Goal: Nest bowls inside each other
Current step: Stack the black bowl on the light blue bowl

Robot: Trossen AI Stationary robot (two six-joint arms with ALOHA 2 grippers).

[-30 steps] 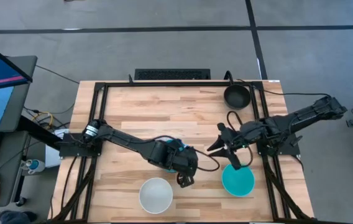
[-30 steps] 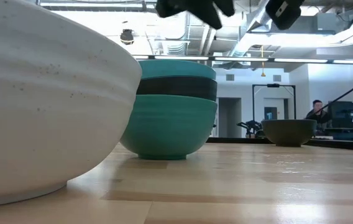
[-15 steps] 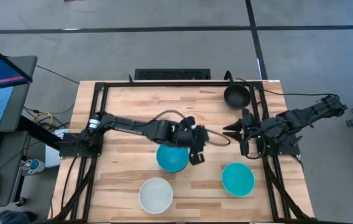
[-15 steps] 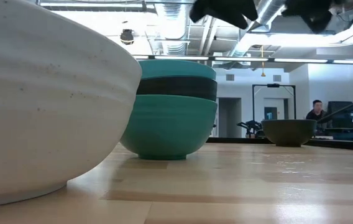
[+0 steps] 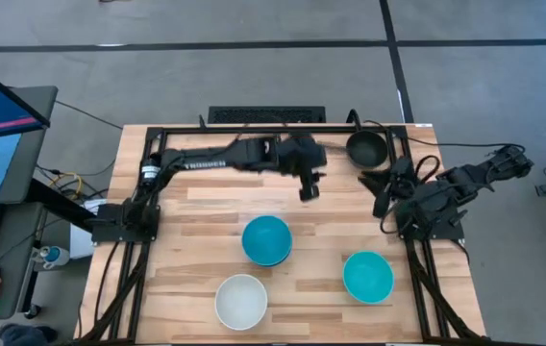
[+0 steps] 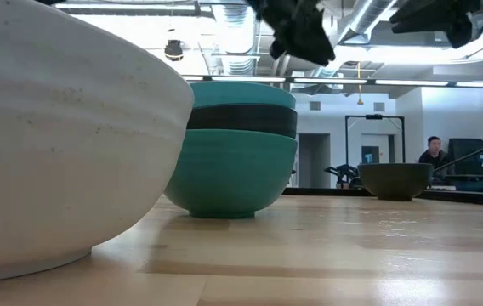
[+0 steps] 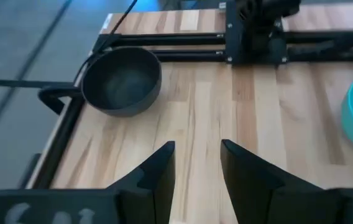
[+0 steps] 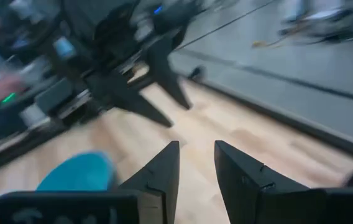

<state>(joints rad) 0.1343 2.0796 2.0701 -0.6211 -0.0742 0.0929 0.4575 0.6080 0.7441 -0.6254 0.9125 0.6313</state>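
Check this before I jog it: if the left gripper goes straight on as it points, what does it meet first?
Probably bare table: the left gripper, open and empty, points just beside the black bowl, though depth is unclear.

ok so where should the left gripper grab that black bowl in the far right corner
On the rim of the black bowl, coming from above: it sits upright and open, so one finger can go inside the wall and one outside. The left gripper is open, empty, and probably nearest the rim's left side.

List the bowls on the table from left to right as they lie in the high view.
white bowl → stack topped by a cyan bowl → black bowl, at the far edge → lone cyan bowl, a hair farther right, at the near edge.
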